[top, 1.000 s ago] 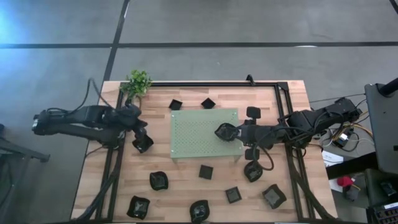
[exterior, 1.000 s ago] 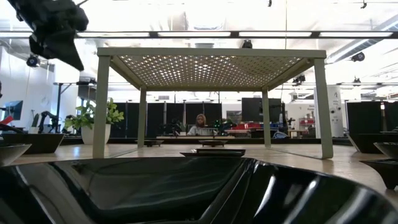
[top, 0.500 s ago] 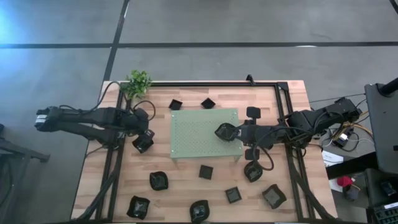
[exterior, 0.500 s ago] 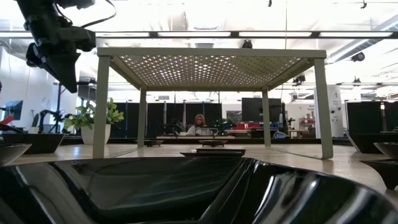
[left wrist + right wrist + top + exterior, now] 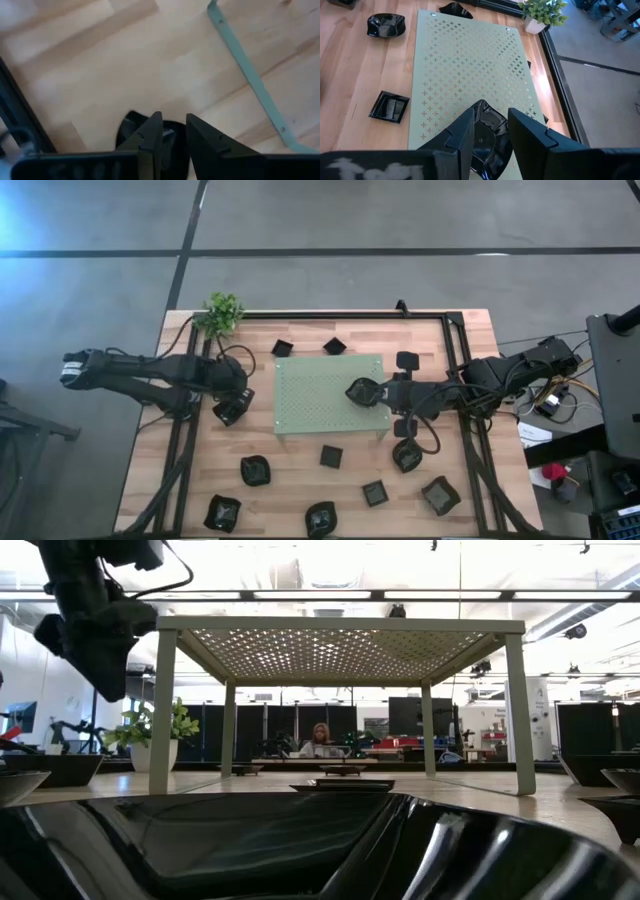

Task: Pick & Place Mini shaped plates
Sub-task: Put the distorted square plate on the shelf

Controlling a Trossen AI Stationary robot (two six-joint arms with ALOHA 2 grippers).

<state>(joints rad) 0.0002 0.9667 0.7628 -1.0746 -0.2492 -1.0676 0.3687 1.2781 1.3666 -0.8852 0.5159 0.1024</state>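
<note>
My right hand (image 5: pixel 490 131) grips a glossy black scalloped dish (image 5: pixel 487 136) over the light green perforated mat (image 5: pixel 325 392) (my left hand (image 5: pixel 172 134) opens above another glossy black dish (image 5: pixel 131 131)).

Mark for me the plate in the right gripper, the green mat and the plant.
plate in the right gripper (image 5: pixel 360 391), high view, its dark centre over the mat's edge.
green mat (image 5: pixel 465 60), right wrist view, middle of the perforated top.
plant (image 5: pixel 222 311), high view, its leaves at the table corner.
</note>
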